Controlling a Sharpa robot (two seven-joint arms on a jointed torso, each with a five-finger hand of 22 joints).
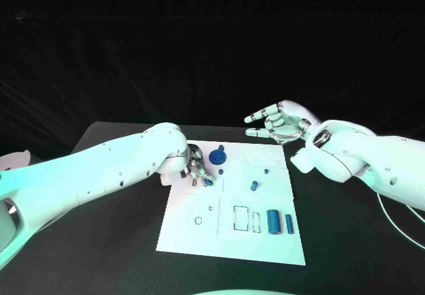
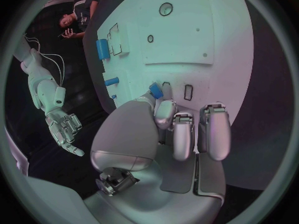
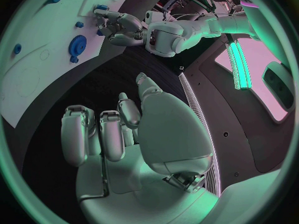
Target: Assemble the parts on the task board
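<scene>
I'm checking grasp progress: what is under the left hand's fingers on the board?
The left hand pinches a small blue part at its fingertips over the task board. The board directly beneath the palm is covered.

white task board point(image 1: 232, 239), blue parts point(image 1: 274, 222) — black table point(image 1: 354, 246), silver hands point(image 1: 276, 125)

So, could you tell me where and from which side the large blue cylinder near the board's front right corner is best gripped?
I'd grip the large blue cylinder across its middle, coming straight down from above. It lies flat on the task board with its long axis pointing away from the robot, and a thinner blue rod lies close on its right, so fingers should close carefully on its long sides. The right hand, open and raised, seems nearer.
</scene>
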